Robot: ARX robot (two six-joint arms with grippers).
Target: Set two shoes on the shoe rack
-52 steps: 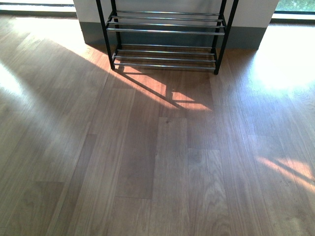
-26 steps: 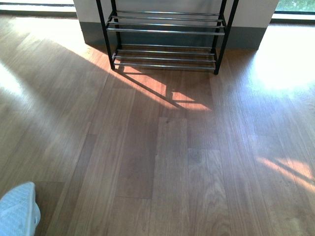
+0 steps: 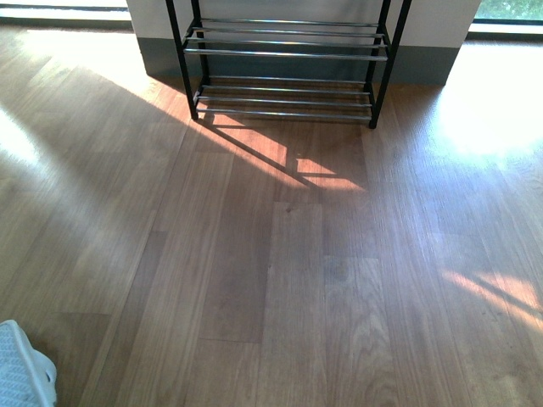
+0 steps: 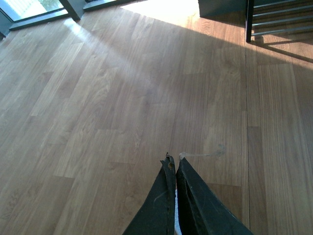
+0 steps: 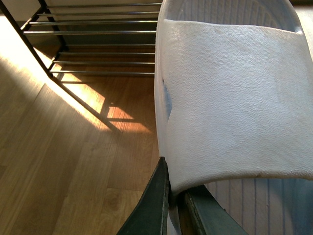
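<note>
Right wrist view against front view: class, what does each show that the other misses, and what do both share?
Only the right wrist view shows the right gripper, its fingers pinching the strap edge of a pale blue slide. Only the front view shows the rack's full width and part of a pale shoe in the lower left corner. Both show the shoe rack, with no shoes on the tiers in view, and the wooden floor with the rack's shadow in sunlight.
</note>
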